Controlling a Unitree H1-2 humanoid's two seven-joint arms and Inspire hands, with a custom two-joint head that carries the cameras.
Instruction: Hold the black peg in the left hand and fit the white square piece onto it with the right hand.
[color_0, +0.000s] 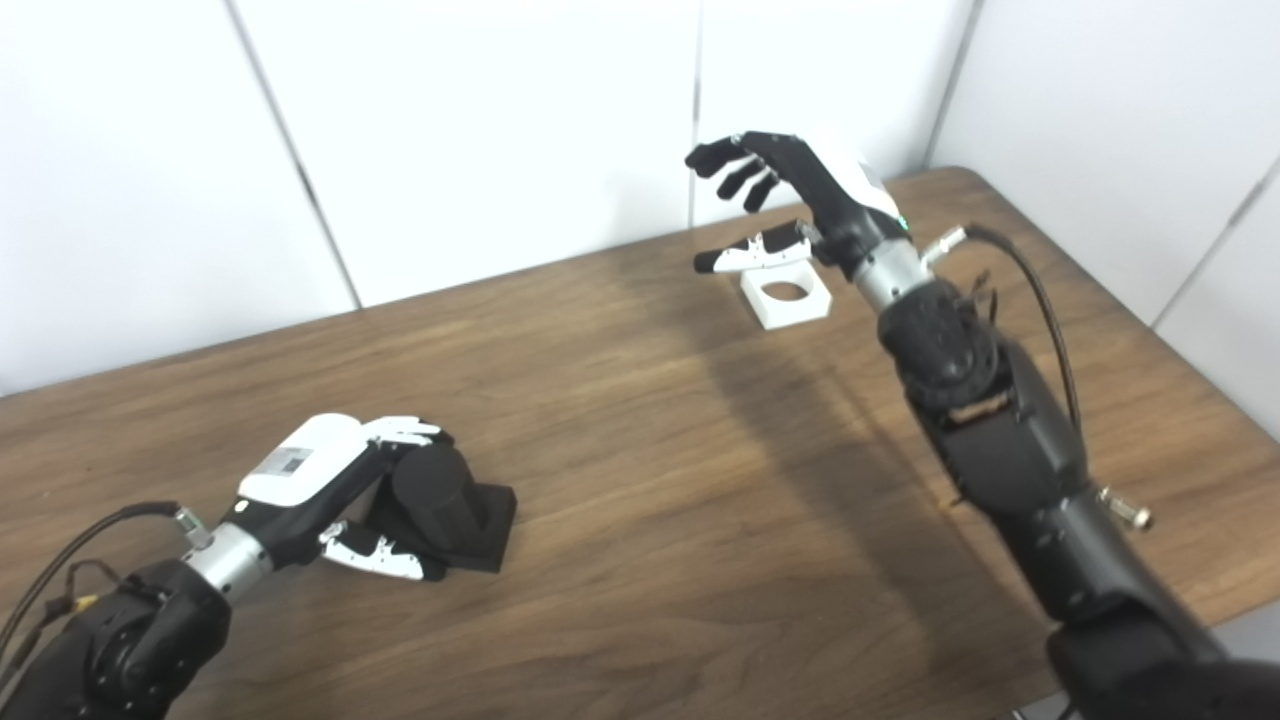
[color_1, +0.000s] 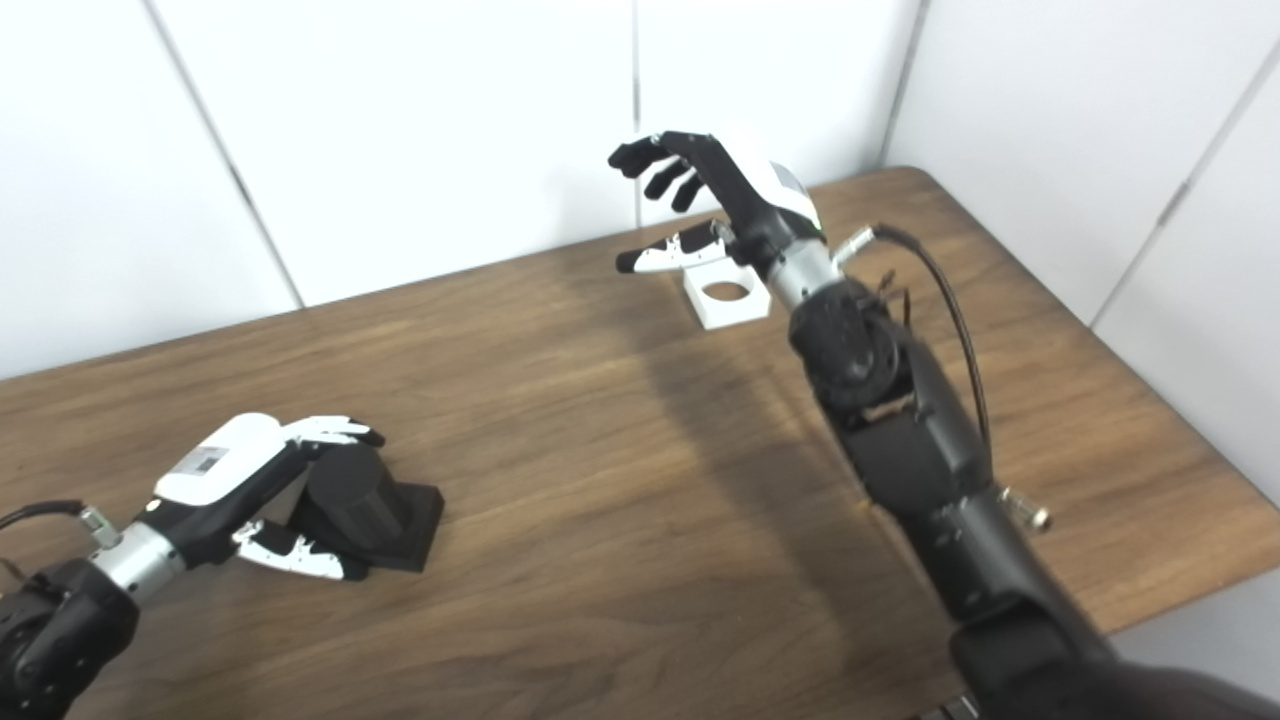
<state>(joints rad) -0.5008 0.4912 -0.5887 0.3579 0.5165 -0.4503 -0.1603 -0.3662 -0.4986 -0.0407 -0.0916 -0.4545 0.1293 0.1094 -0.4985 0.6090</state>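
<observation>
black peg (color_0: 440, 495) in left hand (color_0: 330, 480) grasp

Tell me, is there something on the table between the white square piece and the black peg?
Nothing visible. Only bare table lies between the white square piece, under the open right hand, and the black peg, which the left hand wraps around.

You face a dark wood-grain table (color_0: 640, 480) with a rounded far right corner, backed by white wall panels (color_0: 480, 130) split by thin seams.
</observation>
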